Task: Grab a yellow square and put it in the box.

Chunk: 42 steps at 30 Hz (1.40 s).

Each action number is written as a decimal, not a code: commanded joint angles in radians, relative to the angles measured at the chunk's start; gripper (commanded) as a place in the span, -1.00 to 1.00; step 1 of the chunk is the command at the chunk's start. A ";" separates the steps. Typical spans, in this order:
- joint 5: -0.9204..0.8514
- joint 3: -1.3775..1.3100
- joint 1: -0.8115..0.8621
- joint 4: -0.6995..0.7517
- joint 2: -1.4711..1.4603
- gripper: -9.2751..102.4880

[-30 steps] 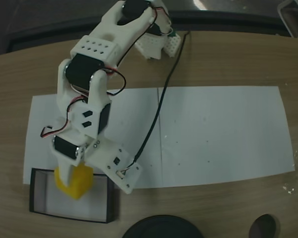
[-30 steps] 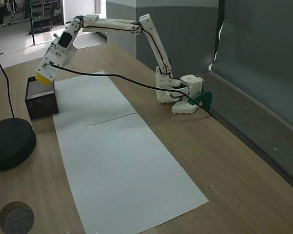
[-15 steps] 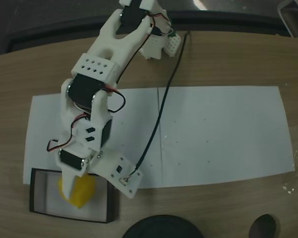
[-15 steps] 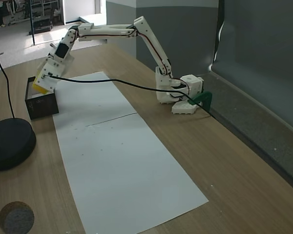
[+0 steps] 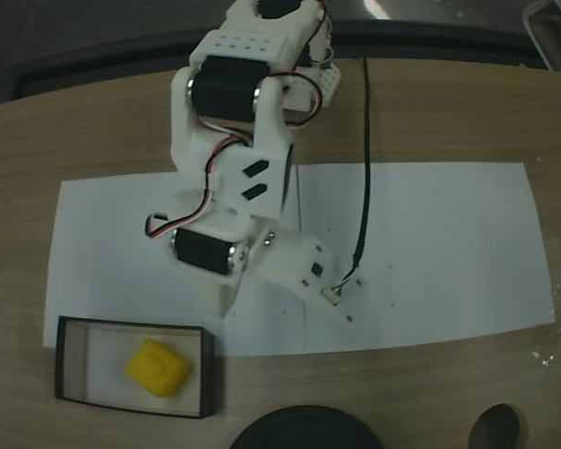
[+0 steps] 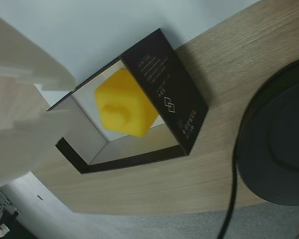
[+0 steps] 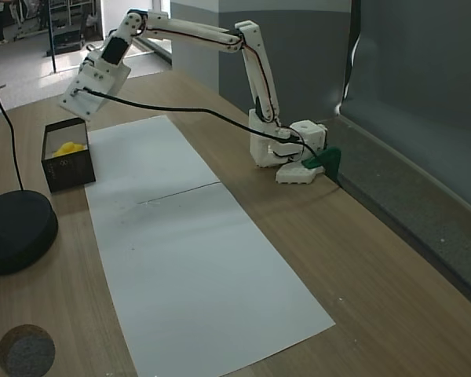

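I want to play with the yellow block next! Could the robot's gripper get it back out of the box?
Probably yes. The yellow block lies alone in the box, which has no lid, and nothing covers it. The gripper hangs just beside the box, holding nothing, so the way down from above looks free.

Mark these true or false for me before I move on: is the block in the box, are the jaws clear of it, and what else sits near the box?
1. The yellow square lies inside the box. True.
2. The gripper is clamped on the yellow square. False: it is raised above the white paper and apart from the block, holding nothing.
3. The box stands wholly on the white paper. False: in a fixed view it sits at the paper's near corner, partly on the wooden table.
4. A round black base stands on the table near the box. True.
5. The yellow square is balanced on the box's rim. False: in the wrist view it rests on the pale bottom.
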 commanded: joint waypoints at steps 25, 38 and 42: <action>-0.035 0.881 -0.370 0.291 1.804 -0.84; -0.037 1.476 -0.368 -0.081 2.037 -0.83; -0.034 1.647 -0.370 -0.253 2.037 -0.84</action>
